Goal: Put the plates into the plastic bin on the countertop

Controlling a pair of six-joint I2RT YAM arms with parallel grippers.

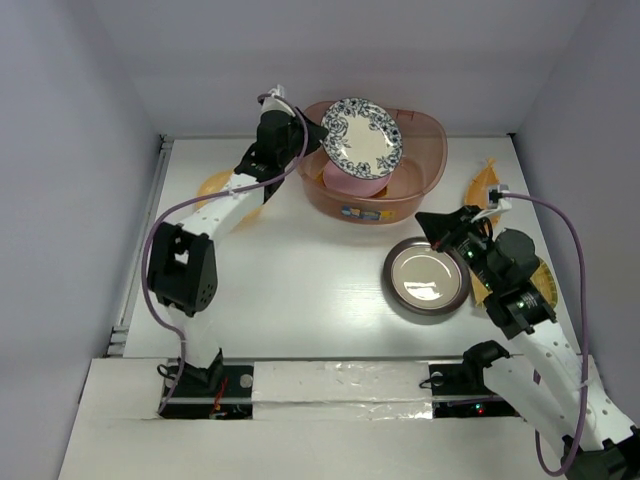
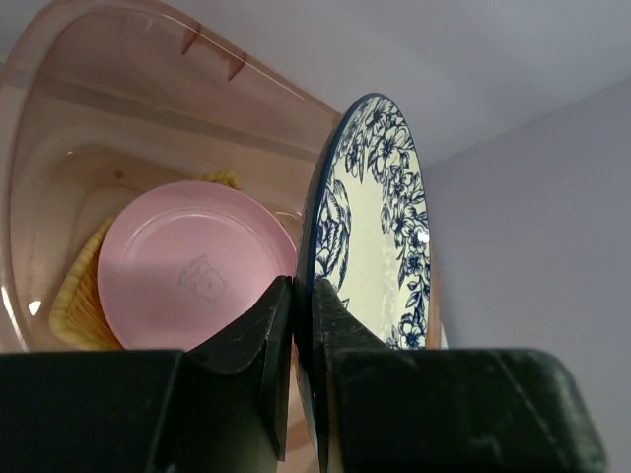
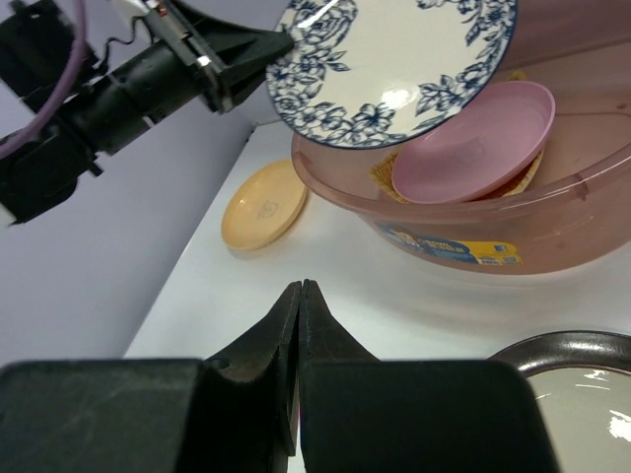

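My left gripper (image 1: 308,135) is shut on the rim of the blue-white floral plate (image 1: 362,135) and holds it tilted above the reddish-brown plastic bin (image 1: 425,180). In the left wrist view the plate (image 2: 380,227) stands on edge over the bin (image 2: 59,118). A pink plate (image 2: 187,266) lies in the bin on a yellow woven plate (image 2: 79,296). My right gripper (image 1: 432,222) is shut and empty, beside the shiny metal plate (image 1: 428,278) on the white countertop (image 1: 300,290). A round yellow-orange plate (image 3: 262,204) lies left of the bin.
Orange woven plates lie at the right: one near the wall (image 1: 480,183) and one under my right arm (image 1: 540,285). Pale walls enclose the countertop on three sides. My left arm (image 1: 180,270) crosses the left half.
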